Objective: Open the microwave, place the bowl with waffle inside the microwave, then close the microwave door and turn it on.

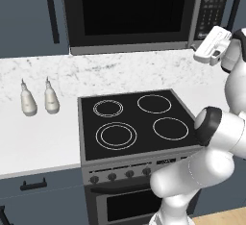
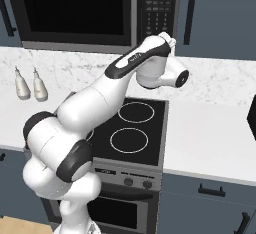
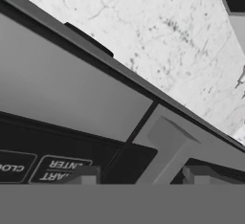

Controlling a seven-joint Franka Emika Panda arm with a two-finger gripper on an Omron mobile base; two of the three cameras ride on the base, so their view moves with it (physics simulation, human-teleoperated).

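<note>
Microwave (image 1: 132,15) door (image 1: 129,12) shut; claw (image 3: 141,176) at its lower right keypad (image 2: 159,8), fingertips (image 3: 83,175) apart, gripping nothing; stove (image 1: 137,120) below; two bottles (image 1: 38,99) on bench (image 1: 33,142) left of microwave

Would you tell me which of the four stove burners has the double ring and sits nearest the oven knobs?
The front-left burner: it carries two concentric pale rings and lies closest to the knobs. The rear-left one is ringed too but smaller and farther back; the right pair show single thin rings.

Kitchen wall and counter

Slate-blue cabinets (image 1: 29,17) with black handles hang above a white marble backsplash (image 1: 120,68); a pale countertop (image 2: 210,138) flanks the black stove (image 1: 134,123), two small bottles (image 1: 38,101) standing left.
</note>
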